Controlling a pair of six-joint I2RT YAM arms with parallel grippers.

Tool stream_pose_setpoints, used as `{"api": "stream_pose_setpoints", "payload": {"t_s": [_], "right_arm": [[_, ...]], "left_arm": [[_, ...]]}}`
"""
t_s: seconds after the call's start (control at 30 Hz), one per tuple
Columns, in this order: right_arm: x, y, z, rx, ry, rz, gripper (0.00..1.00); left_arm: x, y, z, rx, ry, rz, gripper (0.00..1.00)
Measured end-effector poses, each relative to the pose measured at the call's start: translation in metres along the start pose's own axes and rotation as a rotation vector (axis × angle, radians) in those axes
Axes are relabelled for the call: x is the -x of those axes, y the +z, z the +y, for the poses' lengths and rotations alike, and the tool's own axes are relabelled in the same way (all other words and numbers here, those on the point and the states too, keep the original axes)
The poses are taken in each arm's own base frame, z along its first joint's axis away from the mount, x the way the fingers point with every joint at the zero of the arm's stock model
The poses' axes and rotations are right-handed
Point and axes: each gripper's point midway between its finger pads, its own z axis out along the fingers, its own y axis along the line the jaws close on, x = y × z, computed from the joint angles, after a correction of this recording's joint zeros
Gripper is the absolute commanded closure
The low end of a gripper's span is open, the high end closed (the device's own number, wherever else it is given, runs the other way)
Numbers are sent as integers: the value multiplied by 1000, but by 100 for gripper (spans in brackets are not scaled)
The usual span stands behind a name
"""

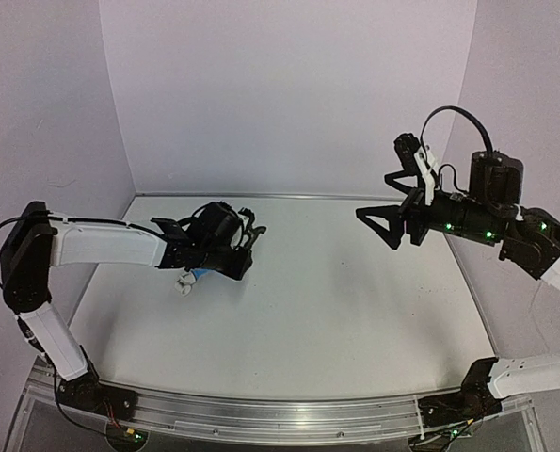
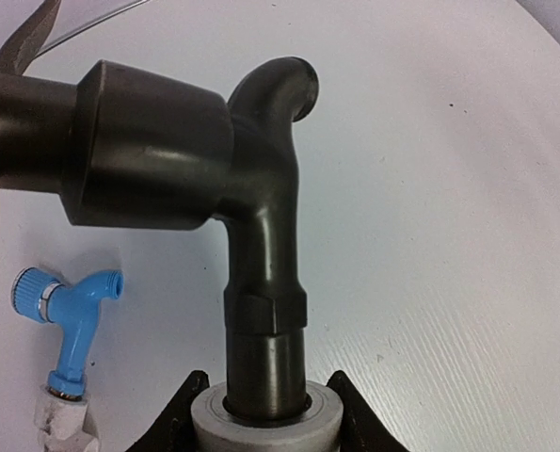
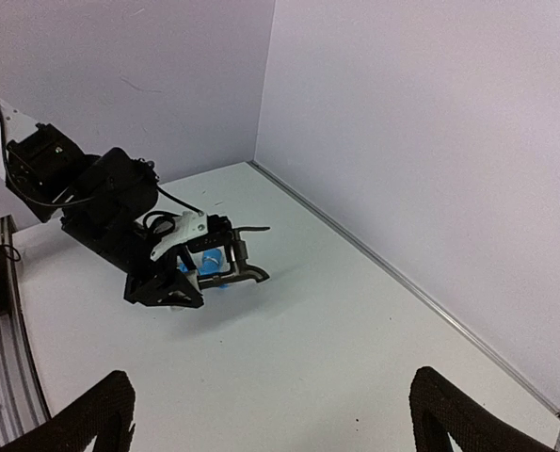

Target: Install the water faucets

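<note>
Left hand: fingers pressed in on a white ring. The grey tap stands with its stem in that ring, lever end to the left of the wrist view, spout curled at the top. The hand is low over the counter, left of centre.

Blue tap lies on the counter just beside the hand, its base in a white fitting.

Right hand: raised, well apart, fingers spread wide, holding nothing.
</note>
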Motion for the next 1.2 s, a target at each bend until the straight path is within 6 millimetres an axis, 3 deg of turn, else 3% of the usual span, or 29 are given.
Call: {"api": "stream_pose_setpoints", "payload": {"t_s": [0.2, 0.37, 0.57, 1.2], "right_arm": [[-3, 0, -1, -7, -29, 12, 2], [-3, -1, -1, -3, -43, 11, 2], [0, -4, 0, 3, -48, 3, 2], [0, -4, 5, 29, -64, -2, 2]], "left_arm": [[-13, 42, 6, 69, -47, -4, 99], [-35, 74, 11, 116, -57, 28, 99], [-60, 96, 14, 142, -60, 81, 94], [-59, 106, 8, 114, -108, 56, 38]]}}
